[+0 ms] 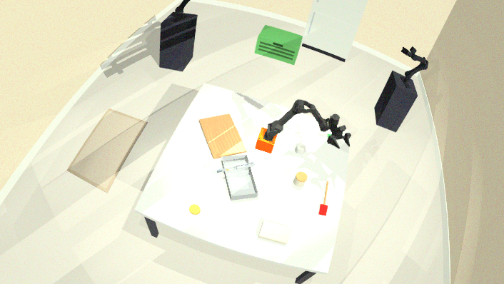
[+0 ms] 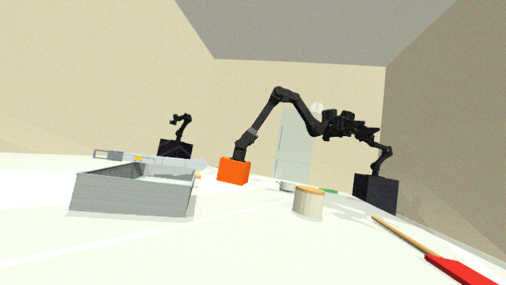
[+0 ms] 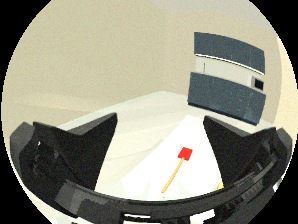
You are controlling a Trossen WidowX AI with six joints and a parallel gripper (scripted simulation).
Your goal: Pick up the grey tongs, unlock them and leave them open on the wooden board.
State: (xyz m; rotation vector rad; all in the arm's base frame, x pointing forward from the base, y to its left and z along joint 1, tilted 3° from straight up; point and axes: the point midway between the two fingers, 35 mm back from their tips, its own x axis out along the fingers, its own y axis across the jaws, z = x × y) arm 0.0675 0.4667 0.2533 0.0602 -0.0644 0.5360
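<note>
- The white counter carries everything, with the arm's orange base standing near its middle.
- The wooden board lies flat just beyond the roasting tin, its long axis running toward the tin; nothing rests on it.
- The grey roasting tin sits close to the board's near end, an open rectangle whose long side runs on roughly from the board's.
- The black arm arches up from its base and reaches away from the tin, out over the counter's far right corner.
- The grey tongs lie across the tin's end nearest the board, bridging both long walls; their long axis runs crosswise to the tin, level, with the two legs together.
- The pincer hangs in the air with its jaws spread wide and nothing between them, well apart from the tongs.
- A red spatula with a wooden handle lies near the counter's right edge.
- No lettering or label can be read on any item.
</note>
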